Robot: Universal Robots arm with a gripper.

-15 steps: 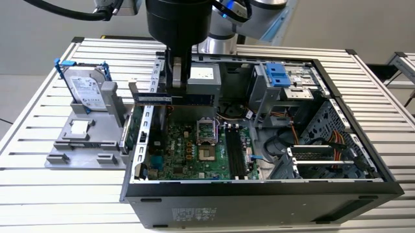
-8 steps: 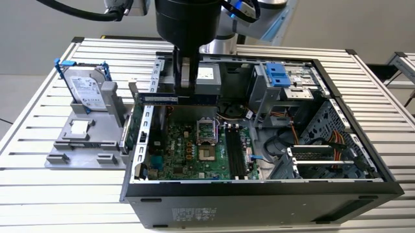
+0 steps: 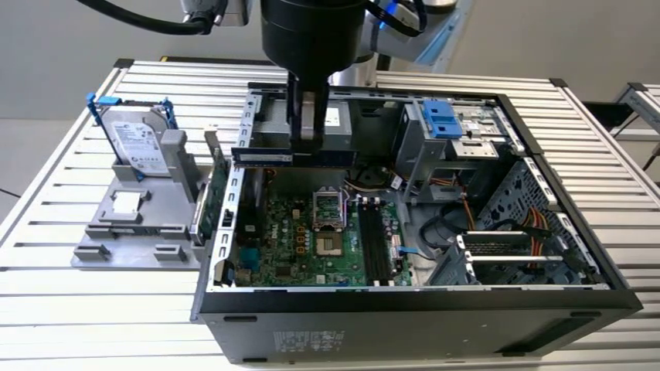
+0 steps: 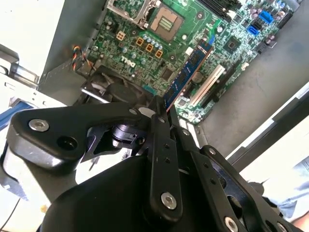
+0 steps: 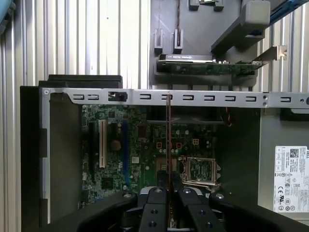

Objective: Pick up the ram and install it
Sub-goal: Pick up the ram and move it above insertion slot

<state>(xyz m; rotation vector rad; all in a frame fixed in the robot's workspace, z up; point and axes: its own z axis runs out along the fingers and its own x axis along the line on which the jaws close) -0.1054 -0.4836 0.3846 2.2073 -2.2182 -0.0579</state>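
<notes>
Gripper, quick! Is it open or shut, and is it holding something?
Gripper: jaws shut on the ram, held in the air over the motherboard.

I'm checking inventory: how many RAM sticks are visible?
1: the ram, held in the gripper above the motherboard of the open computer case. Others may be hidden inside the case.

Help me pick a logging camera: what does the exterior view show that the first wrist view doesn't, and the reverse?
Exterior view: the ram broadside, the black memory slots and the blue-latched drive cage. First wrist view: the ram edge-on as a thin line, plus the white expansion slot. Both: the gripper shut on the ram above the motherboard, and the CPU socket.
</notes>
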